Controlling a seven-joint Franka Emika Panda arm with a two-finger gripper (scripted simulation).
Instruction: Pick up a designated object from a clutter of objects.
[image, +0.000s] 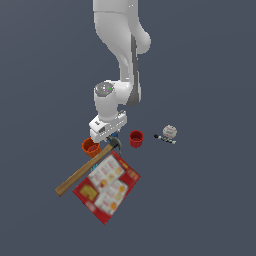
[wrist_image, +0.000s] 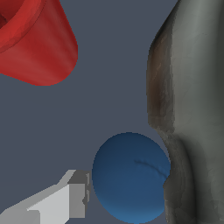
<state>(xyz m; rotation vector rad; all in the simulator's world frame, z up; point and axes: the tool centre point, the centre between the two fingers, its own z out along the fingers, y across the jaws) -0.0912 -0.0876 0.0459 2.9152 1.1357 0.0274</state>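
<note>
Hovering low over the hammer (image: 85, 170) head beside the orange cup (image: 90, 147), the gripper (image: 106, 134) has the blue ball between its fingers; its opening cannot be told. The hammer's head is raised off the worktop (image: 210, 200), caught on the gripper.

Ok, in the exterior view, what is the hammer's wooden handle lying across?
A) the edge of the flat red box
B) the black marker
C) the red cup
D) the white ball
A: the hammer runs diagonally with its handle overlapping the upper edge of the flat red box, while the red cup, black marker and white ball sit apart, toward the exterior view's right.
</note>
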